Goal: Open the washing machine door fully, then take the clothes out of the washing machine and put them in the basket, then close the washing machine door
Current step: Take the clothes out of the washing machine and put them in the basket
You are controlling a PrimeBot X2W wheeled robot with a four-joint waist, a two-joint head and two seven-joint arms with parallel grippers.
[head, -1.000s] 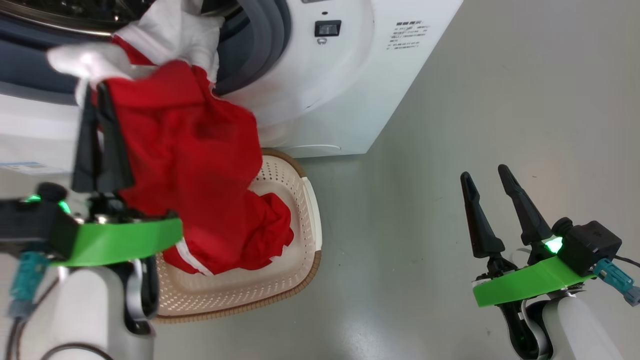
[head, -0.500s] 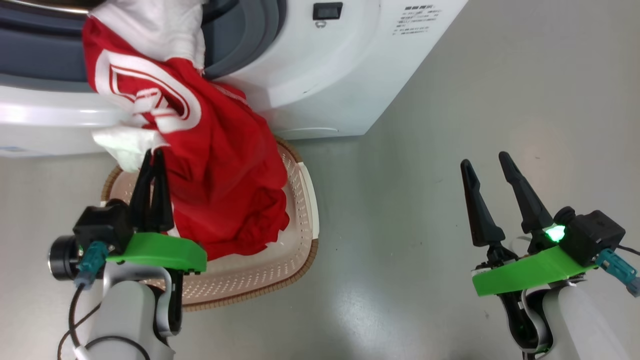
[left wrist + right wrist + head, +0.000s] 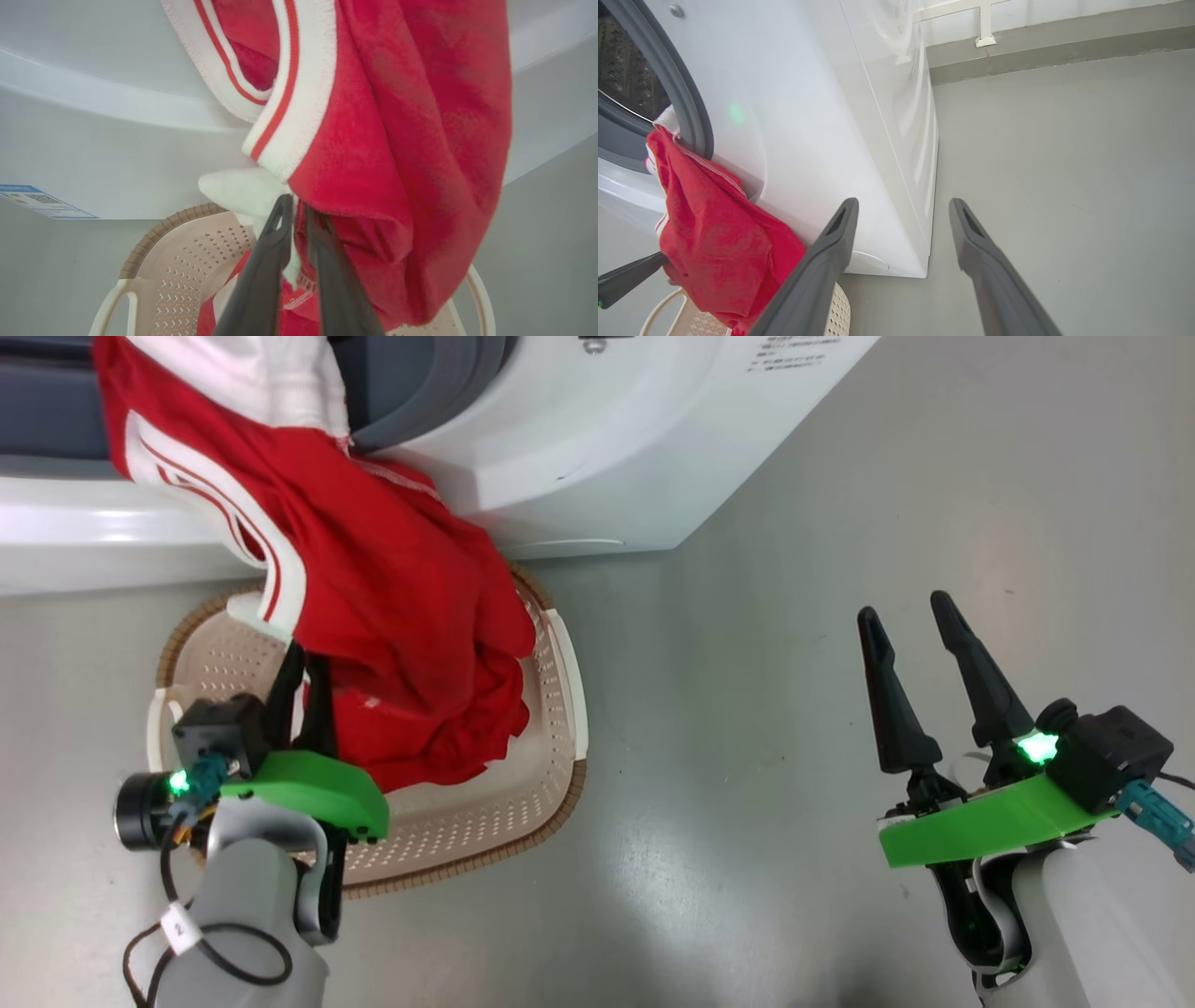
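Clothes [image 3: 401, 616] hang as a red drape from the washing machine [image 3: 579, 448] mouth into the basket [image 3: 551, 784], since my left gripper [image 3: 306, 661], fingers nearly together on a white fold, holds that end low for release, I judge, while my right gripper [image 3: 903, 605] idles aside, fingers spread.

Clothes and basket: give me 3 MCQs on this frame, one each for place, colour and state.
1. The lower end of the clothes lies: A on the floor; B in the basket; C on the machine's top.
2. The basket rim is: A blue; B black; C brown.
3. The right end effector is: A open, empty; B shut on fabric; C shut, empty.

B: the red bunch rests inside the perforated walls.
C: the woven-look edge is brown in the head view.
A: its jaws stand wide apart with nothing between them.
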